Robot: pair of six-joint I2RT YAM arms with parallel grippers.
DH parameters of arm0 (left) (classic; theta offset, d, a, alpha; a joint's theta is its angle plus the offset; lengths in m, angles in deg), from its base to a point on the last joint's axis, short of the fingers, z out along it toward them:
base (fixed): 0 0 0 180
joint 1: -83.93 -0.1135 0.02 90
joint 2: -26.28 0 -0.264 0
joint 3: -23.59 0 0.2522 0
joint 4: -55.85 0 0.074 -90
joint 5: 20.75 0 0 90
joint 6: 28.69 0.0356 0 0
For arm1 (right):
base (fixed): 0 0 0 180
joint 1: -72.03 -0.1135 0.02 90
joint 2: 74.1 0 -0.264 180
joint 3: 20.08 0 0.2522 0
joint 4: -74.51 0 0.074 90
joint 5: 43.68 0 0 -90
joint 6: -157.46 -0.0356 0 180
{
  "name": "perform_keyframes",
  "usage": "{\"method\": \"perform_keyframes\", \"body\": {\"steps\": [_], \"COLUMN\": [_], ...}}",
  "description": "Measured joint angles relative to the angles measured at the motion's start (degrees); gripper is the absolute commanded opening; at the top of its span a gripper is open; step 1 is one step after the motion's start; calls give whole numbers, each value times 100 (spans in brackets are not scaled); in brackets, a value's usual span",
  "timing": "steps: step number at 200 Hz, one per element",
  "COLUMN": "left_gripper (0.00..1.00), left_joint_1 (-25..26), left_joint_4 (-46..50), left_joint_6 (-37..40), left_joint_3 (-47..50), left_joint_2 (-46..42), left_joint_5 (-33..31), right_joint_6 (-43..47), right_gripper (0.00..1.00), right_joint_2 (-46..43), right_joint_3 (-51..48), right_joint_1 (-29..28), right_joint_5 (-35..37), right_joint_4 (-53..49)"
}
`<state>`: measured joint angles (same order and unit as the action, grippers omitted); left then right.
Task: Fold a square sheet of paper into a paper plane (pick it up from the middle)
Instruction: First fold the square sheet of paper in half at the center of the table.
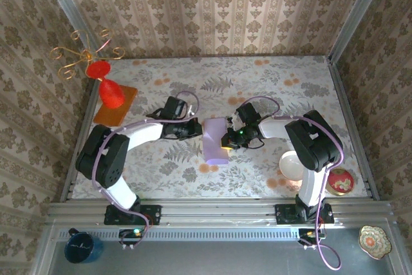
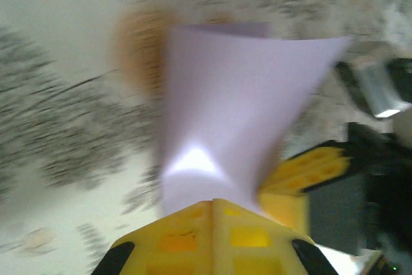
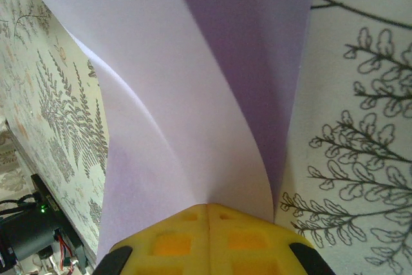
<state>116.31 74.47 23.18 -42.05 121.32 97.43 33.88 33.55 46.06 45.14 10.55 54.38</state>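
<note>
The square sheet of paper (image 1: 215,140), pale lilac, lies bent over on itself between my two grippers on the middle of the table. My left gripper (image 1: 197,128) pinches its left edge and my right gripper (image 1: 226,136) pinches its right edge. In the left wrist view the yellow jaws (image 2: 214,203) are pressed together on the paper (image 2: 238,94), which fans out ahead, blurred, with a yellow finger of the right gripper (image 2: 312,165) beside it. In the right wrist view the shut gripper (image 3: 207,207) holds the curled sheet (image 3: 193,82) with one layer arching over a darker one.
A red vase (image 1: 111,92) stands on an orange mat (image 1: 116,107) at the back left, by a gold wire stand (image 1: 80,56). A white bowl (image 1: 293,165) and a red dish (image 1: 340,180) sit near the right arm's base. A blue mug (image 1: 82,246) rests on the front rail.
</note>
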Motion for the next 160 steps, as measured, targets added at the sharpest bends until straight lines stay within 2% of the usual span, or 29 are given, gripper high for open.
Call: {"method": "perform_keyframes", "body": {"steps": [31, 74, 113, 141, 160], "left_gripper": [7, 6, 6, 6, 6], "left_joint_1": [433, 485, 153, -437, -787], "left_joint_4": [-426, -739, -1073, -1176, -990], "left_joint_6": [-133, -352, -350, -337, -256], "left_joint_3": [-485, -584, -321, -35, -15], "left_joint_2": [546, 1482, 1438, 1252, 1104], "left_joint_5": [61, 129, 267, 365, 96], "right_joint_6": [0, 0, 2, 4, 2], "right_gripper": [6, 6, 6, 6, 6], "right_joint_2": [2, 2, -4, -26, -35], "right_joint_3": [0, -28, -44, -98, -111], "right_joint_1": [0, 0, 11, 17, 17], "right_joint_5": [0, 2, 33, 33, 35], "right_joint_4": [0, 39, 55, 142, 164]}}
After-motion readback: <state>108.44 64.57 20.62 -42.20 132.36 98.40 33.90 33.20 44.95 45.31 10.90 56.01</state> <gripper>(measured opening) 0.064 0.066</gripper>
